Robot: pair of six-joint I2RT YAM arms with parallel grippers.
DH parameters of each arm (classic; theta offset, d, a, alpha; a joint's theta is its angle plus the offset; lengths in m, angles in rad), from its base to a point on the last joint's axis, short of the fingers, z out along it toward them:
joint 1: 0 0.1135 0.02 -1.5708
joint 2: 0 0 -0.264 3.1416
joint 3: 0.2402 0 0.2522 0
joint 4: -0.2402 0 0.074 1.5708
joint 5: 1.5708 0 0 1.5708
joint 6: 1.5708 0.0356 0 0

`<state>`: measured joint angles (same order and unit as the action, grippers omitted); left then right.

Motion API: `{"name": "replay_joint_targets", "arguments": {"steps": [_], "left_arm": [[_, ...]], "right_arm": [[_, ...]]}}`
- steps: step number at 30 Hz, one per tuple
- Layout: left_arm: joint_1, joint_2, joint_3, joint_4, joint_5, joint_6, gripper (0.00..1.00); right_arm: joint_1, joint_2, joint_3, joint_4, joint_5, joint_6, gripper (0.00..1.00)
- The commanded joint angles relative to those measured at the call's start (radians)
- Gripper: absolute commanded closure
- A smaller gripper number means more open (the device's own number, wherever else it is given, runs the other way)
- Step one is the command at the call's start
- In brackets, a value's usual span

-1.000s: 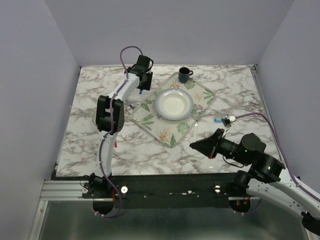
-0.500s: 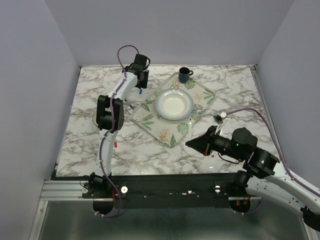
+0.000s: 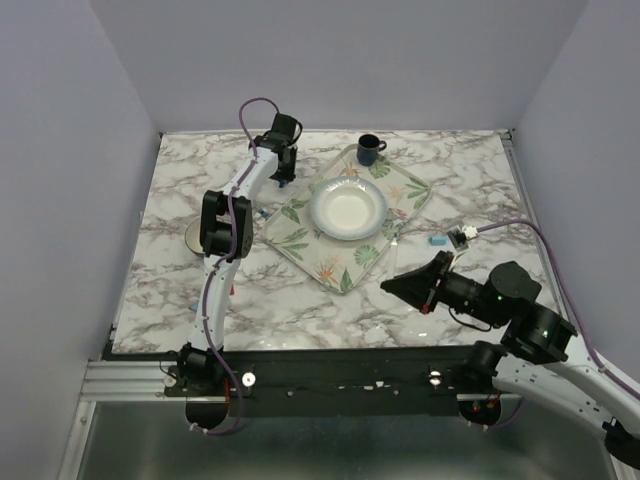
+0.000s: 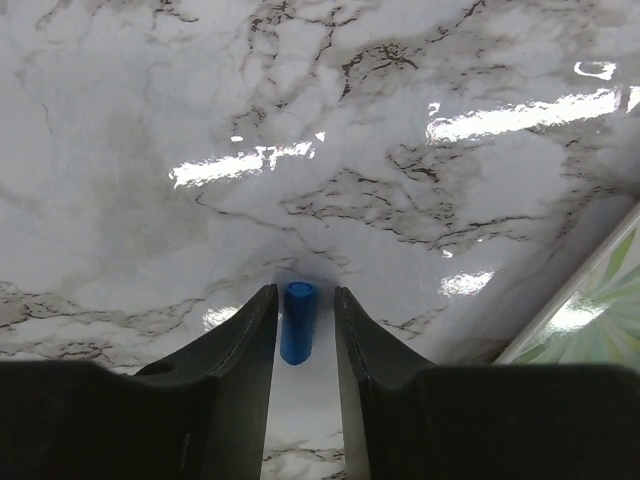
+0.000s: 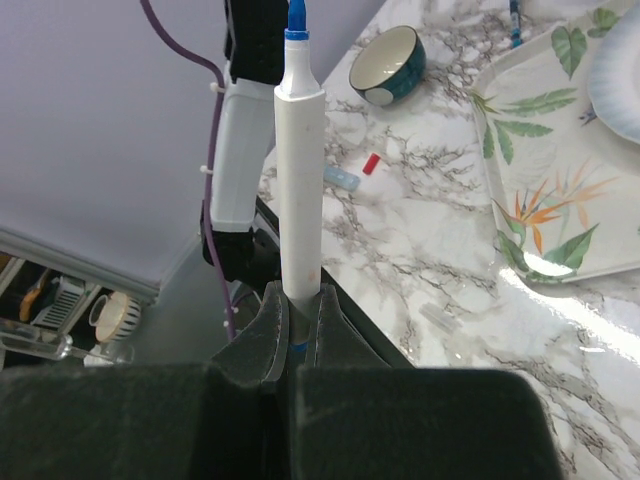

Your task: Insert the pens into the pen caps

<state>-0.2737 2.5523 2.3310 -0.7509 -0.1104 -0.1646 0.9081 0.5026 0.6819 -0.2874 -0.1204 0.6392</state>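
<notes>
My left gripper (image 4: 303, 300) is open and straddles a small blue pen cap (image 4: 298, 320) that lies on the marble; the cap sits close to the left finger with a gap to the right one. In the top view this gripper (image 3: 283, 168) is left of centre, beside the tray's corner. My right gripper (image 5: 300, 300) is shut on the lower end of a slim white marker (image 5: 300, 180) with a blue tip (image 5: 296, 15), held above the table's near edge. In the top view this gripper (image 3: 395, 287) points left. A red cap (image 5: 372, 163) and a light-blue piece (image 5: 343, 179) lie on the marble.
A leaf-patterned tray (image 3: 300, 240) holds a white plate (image 3: 348, 208) and a dark mug (image 3: 370, 150). A light-blue cap (image 3: 437, 241) lies right of the tray. A teal bowl (image 5: 388, 65) sits by the left arm. A thin dark blue pen (image 5: 515, 20) lies by the tray.
My right arm swung left with the marker, then came back right. My left gripper shifted slightly and stays low over the blue cap.
</notes>
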Motion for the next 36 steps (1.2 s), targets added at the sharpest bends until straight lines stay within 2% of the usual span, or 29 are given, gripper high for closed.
{"name": "replay_joint_targets", "arguments": {"steps": [1,3,14,17,18,19,23,28,31,32,34,35,36], "left_arm": [[0.01,0.031,0.022,-0.048,0.029,-0.012,0.66],[0.01,0.031,0.016,-0.064,0.028,-0.016,0.72],[0.011,-0.02,-0.107,-0.074,0.021,-0.023,0.73],[0.011,-0.007,-0.098,-0.099,0.035,-0.026,0.84],[0.011,-0.01,-0.102,-0.103,0.046,-0.027,0.93],[0.011,-0.015,-0.104,-0.105,0.048,-0.027,0.98],[0.011,-0.087,-0.14,-0.09,0.066,-0.05,1.0],[0.011,-0.309,-0.258,-0.039,0.158,-0.128,1.0],[0.01,-0.484,-0.384,0.027,0.274,-0.185,1.0],[0.01,-0.533,-0.425,0.057,0.393,-0.197,1.0],[0.008,-0.699,-0.588,0.192,0.51,-0.252,1.0],[0.007,-0.757,-0.652,0.25,0.561,-0.339,1.0],[0.007,-0.874,-0.793,0.395,0.642,-0.389,1.0]], "right_arm": [[-0.002,-0.045,0.016,-0.029,0.01,0.011,0.99],[-0.002,-0.053,0.025,-0.044,0.021,0.007,0.99],[-0.002,-0.056,0.044,-0.093,0.039,0.005,0.99],[0.0,-0.065,0.045,-0.105,0.051,0.013,0.99],[-0.002,-0.068,0.045,-0.105,0.054,0.016,0.99],[-0.002,-0.072,0.044,-0.102,0.056,0.02,0.99],[-0.002,-0.055,0.036,-0.098,0.053,0.022,0.99],[-0.002,0.002,0.047,-0.087,0.044,0.011,0.99],[-0.002,0.024,0.048,-0.087,0.015,0.016,0.99],[0.0,0.022,0.039,-0.085,-0.023,0.014,0.99],[-0.002,0.019,0.024,-0.062,-0.065,0.005,0.99],[-0.002,0.019,0.006,-0.047,-0.097,0.002,0.99],[-0.002,0.02,-0.01,-0.004,-0.11,-0.001,0.99]]}}
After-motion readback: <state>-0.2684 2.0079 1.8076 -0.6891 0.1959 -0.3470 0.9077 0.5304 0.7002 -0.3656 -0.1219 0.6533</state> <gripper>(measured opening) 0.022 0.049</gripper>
